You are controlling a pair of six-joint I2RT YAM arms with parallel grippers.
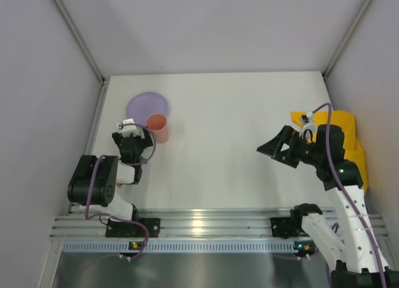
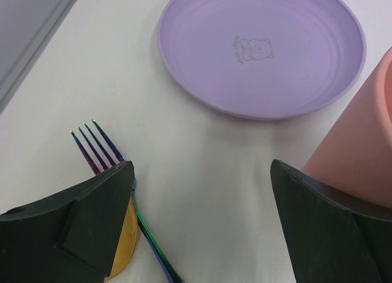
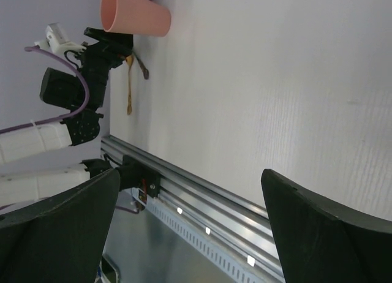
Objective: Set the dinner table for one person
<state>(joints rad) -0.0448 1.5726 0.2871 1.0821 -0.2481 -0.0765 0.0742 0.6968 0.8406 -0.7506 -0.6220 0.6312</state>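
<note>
Tines of a fork [image 2: 101, 145] are poking out from under the left hand [image 2: 202, 191], which is hovering spread over the table [image 2: 202, 142]; a pink cup [image 2: 361, 142] is standing beside its right finger, a purple plate [image 2: 263, 50] just ahead. The right hand [image 1: 274, 149] is hanging spread above the table.

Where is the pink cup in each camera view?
Top external: pink cup left of centre, beside the purple plate.
Left wrist: cup at the right edge, cut off by the frame.
Right wrist: cup top left, sideways in the picture.
Shared landmark: the purple plate beside it, a mere sliver in the right wrist view.
</note>
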